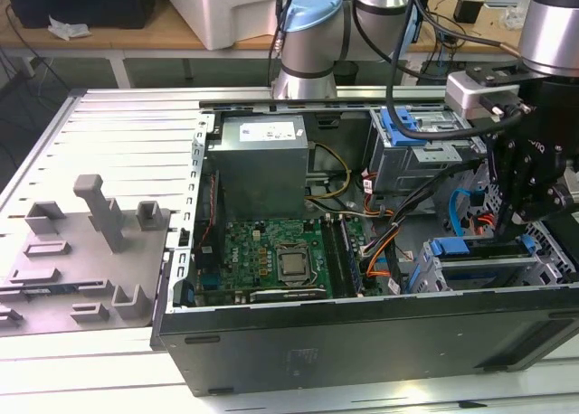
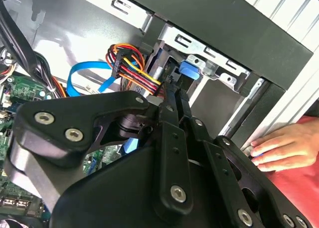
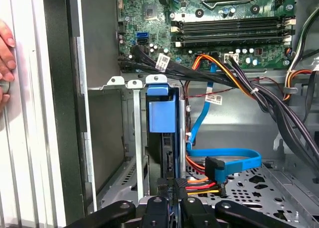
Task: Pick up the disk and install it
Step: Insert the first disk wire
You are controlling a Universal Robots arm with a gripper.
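Black robot hand (image 3: 169, 208) hangs with fingers drawn together on the edge of the silver hard drive in its blue plastic carrier (image 3: 162, 123), which stands upright, slotted in the grey metal drive cage (image 3: 130, 138) beside orange-and-blue cables (image 3: 219, 163).

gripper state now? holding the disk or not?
Gripper: fingers close together at the rear edge of the disk, which stands in the metal drive cage; whether it is actually clamped cannot be told.
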